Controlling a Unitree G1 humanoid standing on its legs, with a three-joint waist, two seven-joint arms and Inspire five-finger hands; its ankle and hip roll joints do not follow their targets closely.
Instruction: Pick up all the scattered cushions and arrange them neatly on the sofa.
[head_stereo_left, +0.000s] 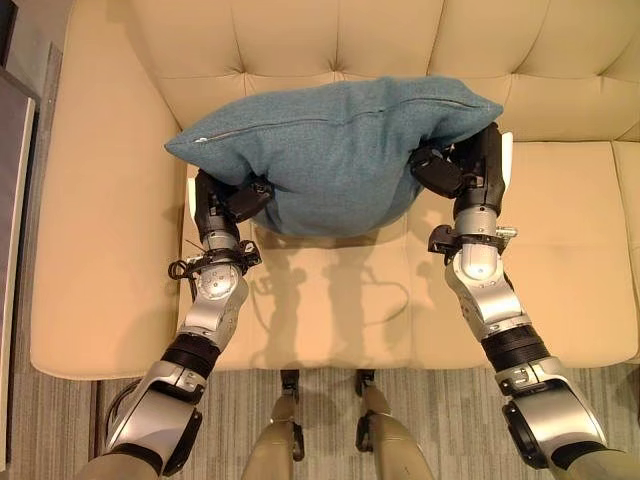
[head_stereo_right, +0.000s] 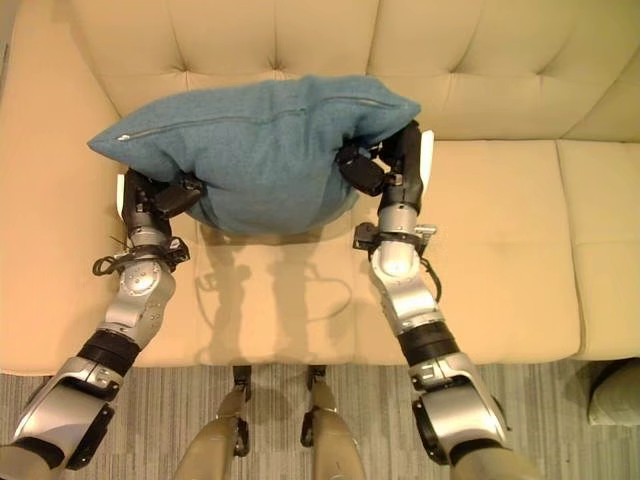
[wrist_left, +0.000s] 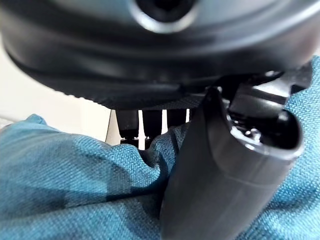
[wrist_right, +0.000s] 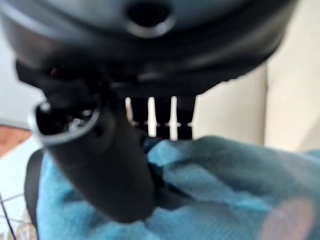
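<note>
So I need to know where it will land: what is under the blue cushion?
Under the blue cushion lies the cream sofa seat, bare and in shadow. The left hand and right hand pinch its sides. The seat directly beneath is visible.

Cream tufted sofa (head_stereo_left: 560, 250) on grey striped carpet (head_stereo_left: 60, 420).

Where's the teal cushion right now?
The teal cushion is held between left hand and right hand, above the sofa seat, near the backrest.

Both the left hand (head_stereo_left: 225, 205) and right hand (head_stereo_left: 455, 170) grip a teal cushion (head_stereo_left: 335, 150) above the sofa (head_stereo_left: 90, 230).
</note>
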